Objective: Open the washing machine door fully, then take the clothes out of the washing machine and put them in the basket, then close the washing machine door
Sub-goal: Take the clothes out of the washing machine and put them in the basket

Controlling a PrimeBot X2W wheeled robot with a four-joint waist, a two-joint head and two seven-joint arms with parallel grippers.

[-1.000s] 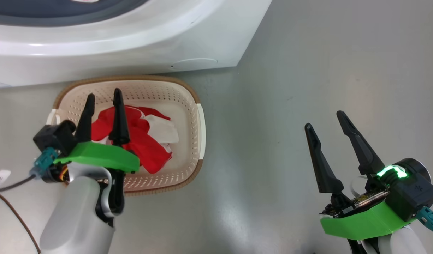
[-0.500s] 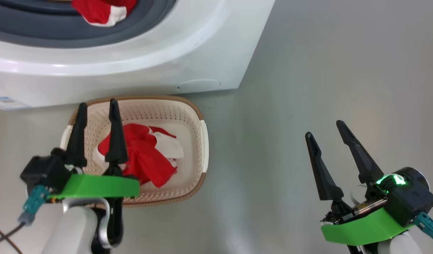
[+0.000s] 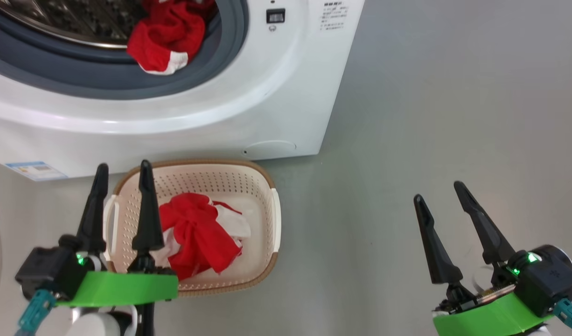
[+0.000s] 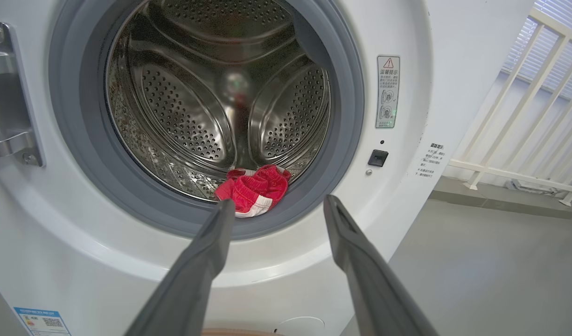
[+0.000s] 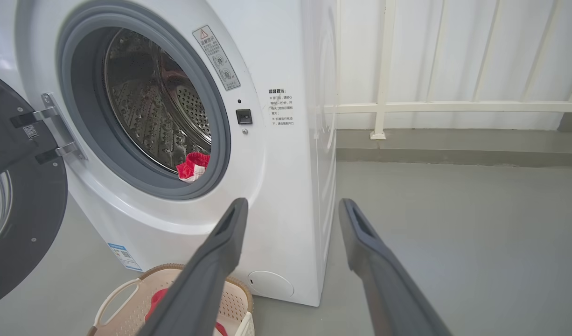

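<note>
The head view looks steeply down the front of the washing machine [image 3: 276, 107] onto the basket [image 3: 206, 179] on the floor [image 3: 407, 116]. The left wrist view faces the drum [image 4: 197, 93] squarely, close. The right wrist view sits farther back, rightward, oblique. All three share the red clothes [image 3: 162, 39] at the drum's lip.

1. Basket [image 3: 192, 164] on floor [image 3: 430, 116], just before washing machine [image 3: 276, 93] front.
2. One garment [image 3: 197, 238] in basket.
3. Second garment [image 3: 162, 39] at front lip of drum [image 4: 211, 93].
4. Door [image 5: 24, 224] open, left of the opening.
5. Railing [image 5: 454, 106] behind, to the right.
</note>
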